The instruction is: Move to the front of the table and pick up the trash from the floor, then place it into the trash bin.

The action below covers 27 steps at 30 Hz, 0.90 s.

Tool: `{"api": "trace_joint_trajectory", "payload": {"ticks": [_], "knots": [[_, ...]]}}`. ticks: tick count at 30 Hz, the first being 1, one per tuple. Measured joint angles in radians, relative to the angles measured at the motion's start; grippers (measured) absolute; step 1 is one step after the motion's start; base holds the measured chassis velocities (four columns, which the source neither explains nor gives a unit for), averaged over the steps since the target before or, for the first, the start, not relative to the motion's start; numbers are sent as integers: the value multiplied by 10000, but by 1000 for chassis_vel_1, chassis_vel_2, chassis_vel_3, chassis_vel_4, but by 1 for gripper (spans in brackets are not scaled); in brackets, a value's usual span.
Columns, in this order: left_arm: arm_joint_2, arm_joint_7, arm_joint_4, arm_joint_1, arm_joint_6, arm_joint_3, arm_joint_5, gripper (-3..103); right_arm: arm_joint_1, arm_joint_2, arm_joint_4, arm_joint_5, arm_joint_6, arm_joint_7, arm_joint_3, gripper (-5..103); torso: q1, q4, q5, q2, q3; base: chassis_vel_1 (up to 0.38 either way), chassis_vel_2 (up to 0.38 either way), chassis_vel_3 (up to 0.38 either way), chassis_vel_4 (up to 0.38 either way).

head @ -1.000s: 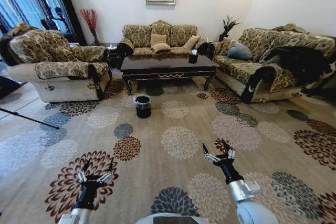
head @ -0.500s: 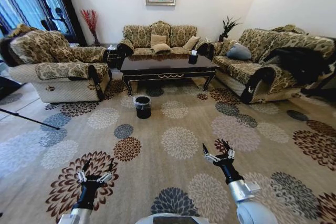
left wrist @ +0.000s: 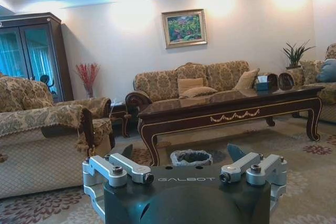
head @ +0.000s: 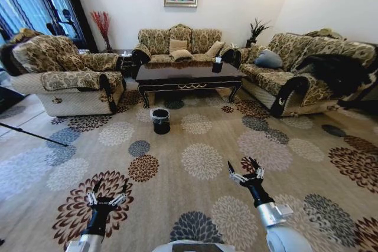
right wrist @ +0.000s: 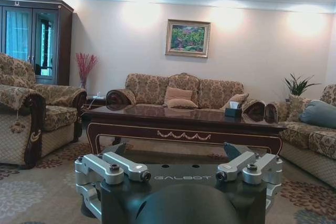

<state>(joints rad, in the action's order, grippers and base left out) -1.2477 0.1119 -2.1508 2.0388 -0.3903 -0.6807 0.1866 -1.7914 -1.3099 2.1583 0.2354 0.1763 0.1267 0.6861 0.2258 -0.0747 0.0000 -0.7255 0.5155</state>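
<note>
Both grippers, left [head: 107,191] and right [head: 244,168], have black bodies marked GALBOT, silver screwed finger links, dark tips.

bright ceiling spotlights, wall glare, edge distortion

The head camera looks forward and down from well back, with the coffee table [head: 189,78] at 12 o'clock and the trash bin [head: 160,120] on the patterned carpet [head: 201,163] near 11. Both wrist cameras sit above table height and face level toward the same table [left wrist: 231,109] [right wrist: 181,121] and the framed painting [left wrist: 184,28] [right wrist: 188,38]. All three views share the table, the back sofa [head: 180,42] and the painting.
</note>
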Motion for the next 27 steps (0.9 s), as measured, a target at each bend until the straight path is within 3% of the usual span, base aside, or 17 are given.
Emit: {"api": "trace_joint_trajectory", "payload": {"ticks": [27], "knots": [[0,0,0,0,0,0,0,100,0,0,0,0,0,0,0,100,135,-1,0,-320,183,0,0,0,0]]}}
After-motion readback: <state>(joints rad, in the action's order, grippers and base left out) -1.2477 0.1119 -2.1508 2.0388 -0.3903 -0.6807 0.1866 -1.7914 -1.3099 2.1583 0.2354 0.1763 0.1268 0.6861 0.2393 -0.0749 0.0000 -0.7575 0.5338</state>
